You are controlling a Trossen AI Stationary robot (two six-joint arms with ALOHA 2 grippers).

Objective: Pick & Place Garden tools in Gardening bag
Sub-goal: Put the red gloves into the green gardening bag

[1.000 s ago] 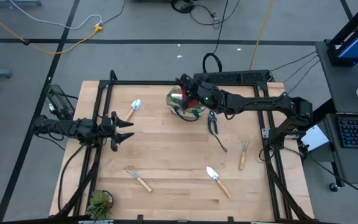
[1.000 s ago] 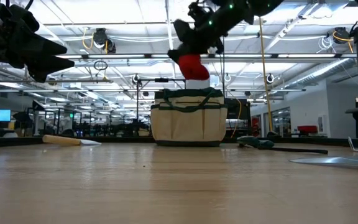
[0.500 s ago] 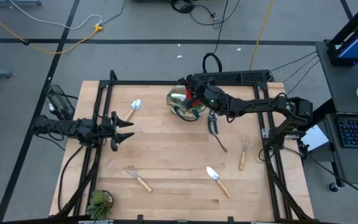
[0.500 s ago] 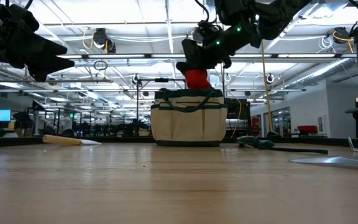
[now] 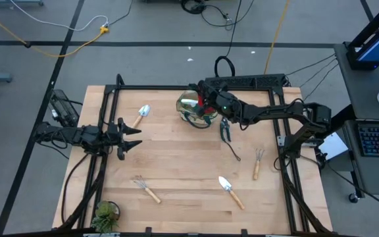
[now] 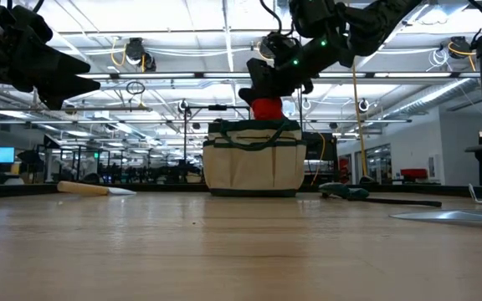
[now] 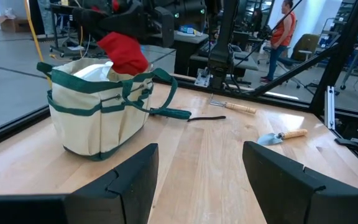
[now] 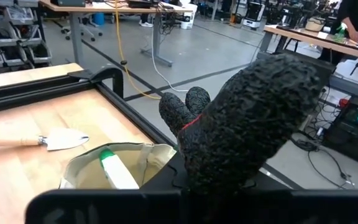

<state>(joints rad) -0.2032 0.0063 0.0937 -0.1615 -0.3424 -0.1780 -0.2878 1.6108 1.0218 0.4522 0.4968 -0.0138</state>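
Observation:
The tan gardening bag (image 5: 196, 112) with green trim stands at the table's far middle, and a green-and-white spray bottle (image 8: 113, 167) is inside it. My right gripper (image 6: 276, 82) is just above the bag's mouth, shut on a red-and-black glove (image 6: 266, 109). The glove's lower end is inside the bag's rim (image 7: 114, 78). My left gripper (image 7: 197, 180) waits open at the table's left side, pointing level toward the bag. Two trowels (image 5: 141, 115) (image 5: 230, 191), two forks (image 5: 147, 189) (image 5: 258, 162) and black shears (image 5: 226, 130) lie flat on the table. My right gripper holds the glove by its upper part (image 6: 268, 99); the glove's black side (image 8: 253, 118) covers the fingers in the wrist view, so the exact hold is hidden. It comes nearly level from the table's right. The red part (image 7: 124, 53) hangs down into the bag's mouth.
A small potted plant (image 5: 105, 214) stands at the near left corner. A black frame (image 5: 176, 87) borders the table. The wood between the bag and the near tools is bare. People are in the room beyond the table.
My right gripper has come down toward the bag with the glove. The glove's lower end was already at the bag's rim before; its red part now reaches the bag's mouth.

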